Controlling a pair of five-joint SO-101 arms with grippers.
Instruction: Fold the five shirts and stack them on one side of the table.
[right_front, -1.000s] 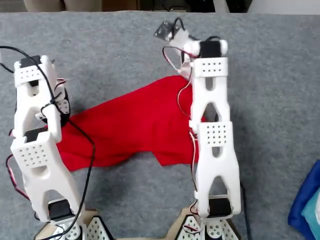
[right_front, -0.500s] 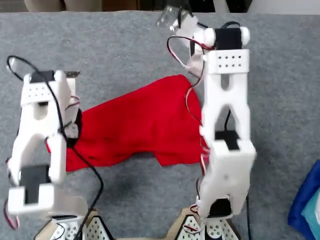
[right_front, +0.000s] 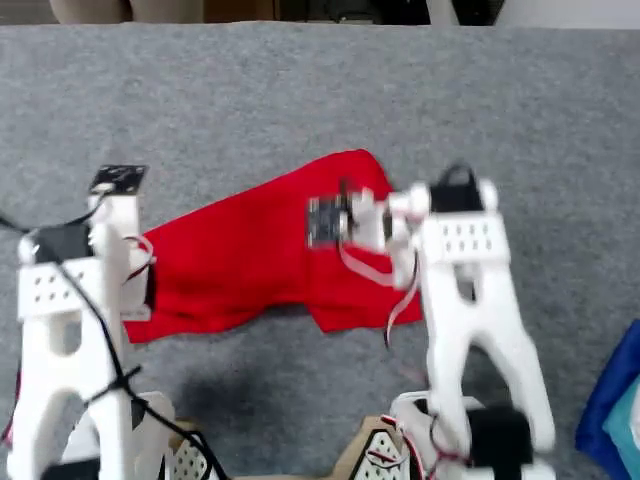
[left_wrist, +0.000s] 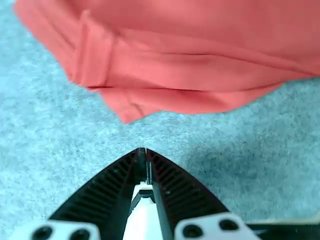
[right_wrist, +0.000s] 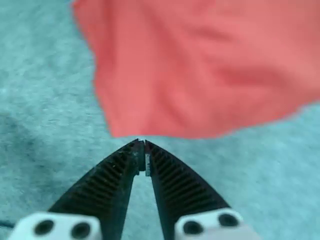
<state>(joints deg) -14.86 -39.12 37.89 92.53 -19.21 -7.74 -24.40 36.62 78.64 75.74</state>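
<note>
Ideally the left pincer (left_wrist: 145, 151) and right pincer (right_wrist: 141, 144), both closed and empty, open first; then grip the red shirt (right_front: 250, 250) by its edge.

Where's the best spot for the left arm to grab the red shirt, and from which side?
Take the folded corner of the red shirt nearest the left gripper, coming in low across the bare table. The layers bunch into a thick edge there, likely easy to pinch. The shut jaws must open first.
</note>
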